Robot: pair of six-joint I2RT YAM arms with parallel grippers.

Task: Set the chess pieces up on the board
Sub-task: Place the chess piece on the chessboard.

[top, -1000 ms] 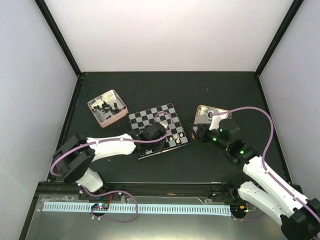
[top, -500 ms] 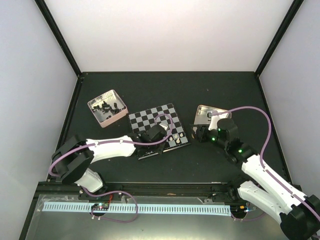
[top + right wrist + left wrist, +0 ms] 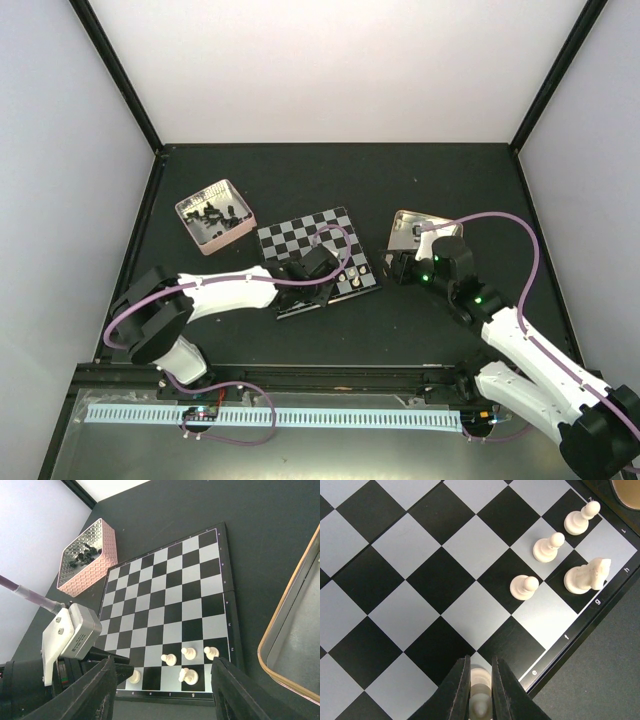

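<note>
the board (image 3: 300, 238) lies slightly askew in the middle of the dark desk (image 3: 300, 180). the left pincer (image 3: 481, 692) is pressed together on one cream-white piece (image 3: 480, 677), pinching it above a pale square in the row along the board's near edge, beside the rim letter e. whether the piece's base touches the square cannot be told. further along the same side, three cream-white pawns (image 3: 547, 547) stand in a line one row in from the edge. a cream-white knight (image 3: 586, 575) stands on the dark edge square by the letter g, just beside them. the right pincer (image 3: 164, 680) is spread wide with nothing between its fingers, and hovers off the board's right edge, between the board and a tan box (image 3: 410, 228). a pink tray (image 3: 238, 228) sits on the desk to the left of the board, apart from it, with black pieces (image 3: 213, 212) heaped inside.
</note>
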